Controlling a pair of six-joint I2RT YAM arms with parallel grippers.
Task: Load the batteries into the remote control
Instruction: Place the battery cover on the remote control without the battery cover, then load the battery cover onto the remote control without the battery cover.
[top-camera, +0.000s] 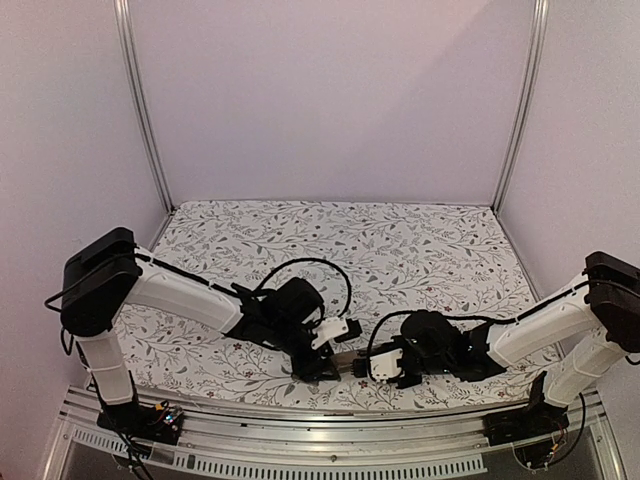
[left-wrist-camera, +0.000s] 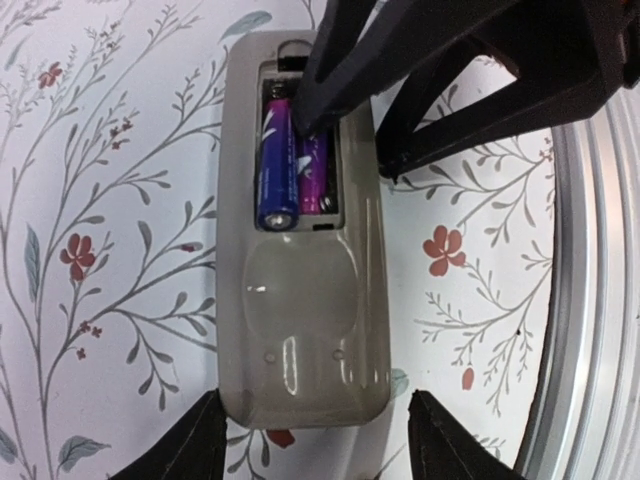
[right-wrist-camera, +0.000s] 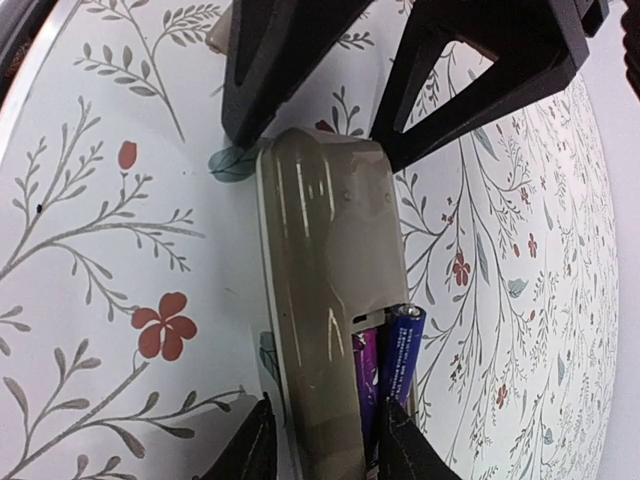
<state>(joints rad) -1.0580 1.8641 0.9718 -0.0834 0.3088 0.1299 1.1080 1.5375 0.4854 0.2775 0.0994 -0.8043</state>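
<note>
Two robot arms meet low over a tabletop (left-wrist-camera: 120, 250) covered in a white cloth printed with grey sprigs and small red flowers. Between them, close to the near edge and about midway from left to right, lies the remote control (left-wrist-camera: 305, 320). It is face down with its tan-grey back upward and its length running left to right.

The battery recess is uncovered at the remote's right end. The batteries (left-wrist-camera: 280, 160) lie side by side inside it, one blue-sleeved and the other purple.

The left claw (left-wrist-camera: 315, 400) is open around the remote's rounded left end. Its two black fingers (left-wrist-camera: 195, 440) stand one on each side, and bare cloth shows between the near finger and the casing.

The right claw (right-wrist-camera: 325, 430) reaches in from the right, narrowed to a partial gap. One finger rests on the batteries in the recess. The other presses against the outside of the remote's near long edge, so the claw seems to pinch that side of the remote.

A ribbed aluminium rail (left-wrist-camera: 590, 300) runs along the near edge of the tabletop.
</note>
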